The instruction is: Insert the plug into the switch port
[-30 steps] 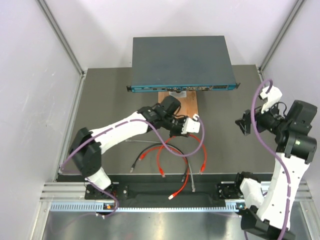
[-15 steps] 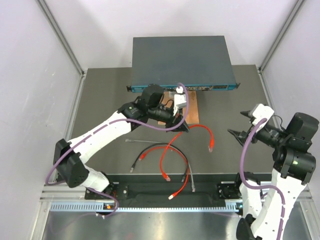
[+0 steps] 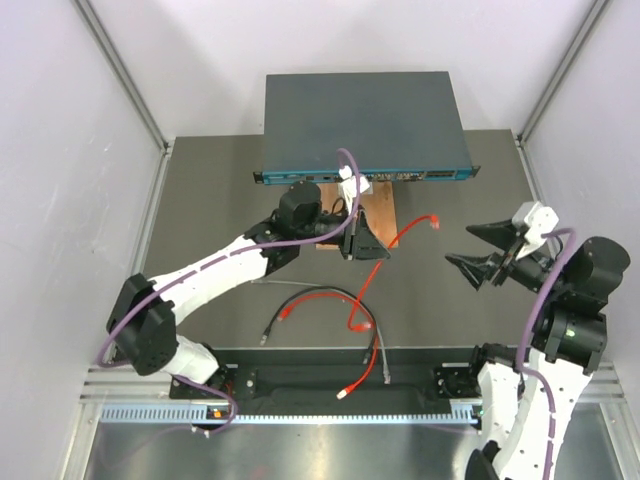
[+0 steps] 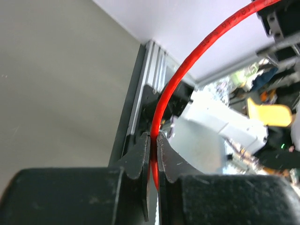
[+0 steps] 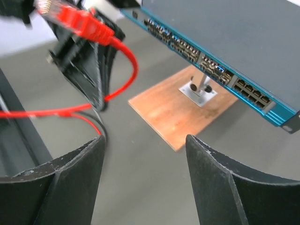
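left gripper: jaws pressed together on the red cable. in the left wrist view the two black tips pinch the cable with no gap showing.
right gripper: jaws standing wide apart, nothing between them. the wrist view shows only bare table between the two dark fingers.
plug: red, on the free end of the cable the left gripper holds. it sits out past that gripper, between the two grippers and closer to the right one, and in no port. in the right wrist view it is at the upper left, contacts pointing left.
switch: at the far side of the table, flat, teal front face turned toward the arms. its ports run along that face.
wooden board: flat on the table just in front of the switch, with a small metal foot standing on it under the switch's front edge. the left gripper hangs at the board's near edge.
loose cables: black, red and grey ones lying on the table toward the near edge, well apart from the switch.
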